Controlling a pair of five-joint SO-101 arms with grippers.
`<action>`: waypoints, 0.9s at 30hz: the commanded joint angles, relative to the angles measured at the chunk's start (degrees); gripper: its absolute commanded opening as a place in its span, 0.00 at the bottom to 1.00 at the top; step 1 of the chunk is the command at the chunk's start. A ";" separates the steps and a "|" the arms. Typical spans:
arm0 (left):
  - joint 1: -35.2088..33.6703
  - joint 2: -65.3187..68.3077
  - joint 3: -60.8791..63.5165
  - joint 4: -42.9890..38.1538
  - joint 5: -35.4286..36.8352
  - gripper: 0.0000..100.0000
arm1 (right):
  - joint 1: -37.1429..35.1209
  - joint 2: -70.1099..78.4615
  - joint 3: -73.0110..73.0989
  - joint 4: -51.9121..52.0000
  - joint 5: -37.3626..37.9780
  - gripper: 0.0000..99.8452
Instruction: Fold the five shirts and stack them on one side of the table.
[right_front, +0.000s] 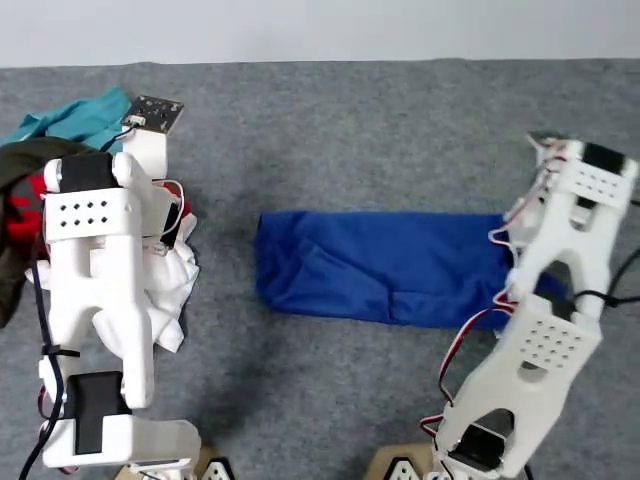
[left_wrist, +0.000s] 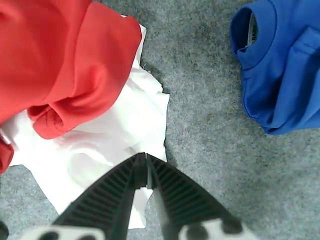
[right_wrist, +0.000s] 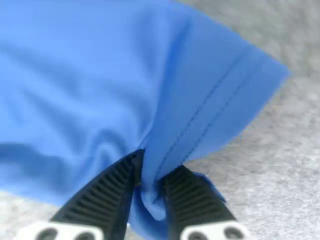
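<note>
A blue shirt lies as a long folded strip across the middle of the grey table; its collar points toward the left arm. My right gripper is shut on the hemmed end of the blue shirt at the strip's right end, under the right arm. My left gripper is shut with nothing in it, hovering over a white shirt and a red shirt in a heap at the table's left. A teal shirt and a dark shirt lie in the same heap.
The grey table surface stretches bare behind and in front of the blue strip. The left arm stands over the heap of unfolded shirts. A pale wall runs along the table's far edge.
</note>
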 joint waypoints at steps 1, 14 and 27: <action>0.88 -2.64 -0.13 -1.58 -0.09 0.00 | -5.32 -6.64 -1.05 2.77 0.26 0.01; 6.51 -2.73 -0.22 -1.76 -0.09 0.00 | -19.47 -10.95 -1.05 4.00 -1.23 0.01; 0.35 -3.08 -0.31 -1.76 0.00 0.00 | -31.87 -10.95 -1.05 3.91 -1.41 0.01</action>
